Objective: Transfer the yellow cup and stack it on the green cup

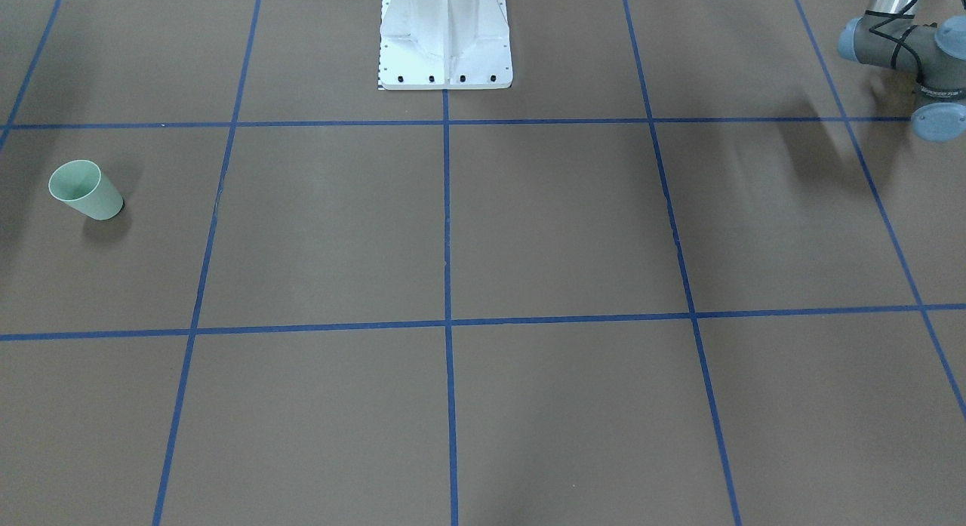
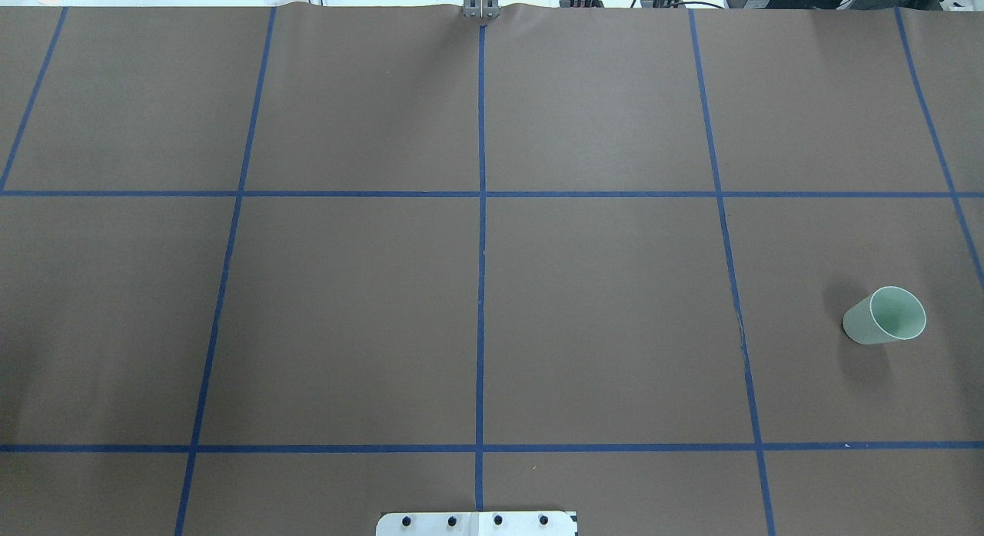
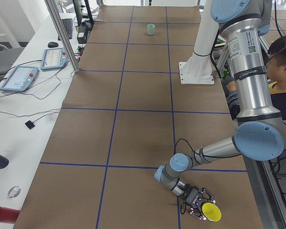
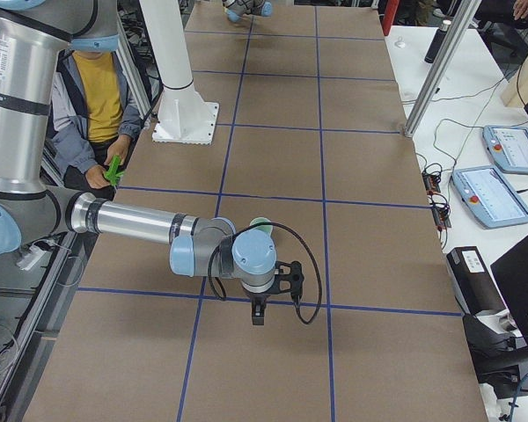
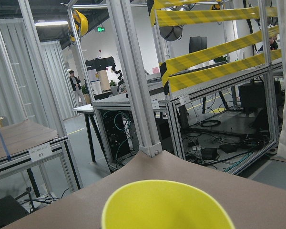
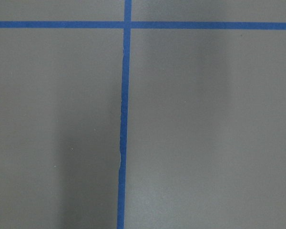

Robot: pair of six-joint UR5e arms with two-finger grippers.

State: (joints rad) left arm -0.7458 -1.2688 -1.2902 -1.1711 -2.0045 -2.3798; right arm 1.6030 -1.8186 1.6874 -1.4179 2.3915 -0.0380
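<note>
Overhead exterior: the green cup (image 2: 884, 315) stands mouth-up on the desk (image 2: 492, 321), far to my right. Exterior left: my left end effector (image 3: 202, 209) is low at the desk's near end, right at the yellow cup (image 3: 211, 212); I cannot tell whether it is clenched on it. Left wrist: the yellow cup's rim fills the bottom edge. Exterior right: my right end effector (image 4: 259, 309) hangs over the desk near the green cup, which seems partly hidden; I cannot tell its grip either.

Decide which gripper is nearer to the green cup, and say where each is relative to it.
Right. The right gripper is close by the green cup, on the same side of the table. The left gripper, at the yellow cup, is at the far end.
</note>
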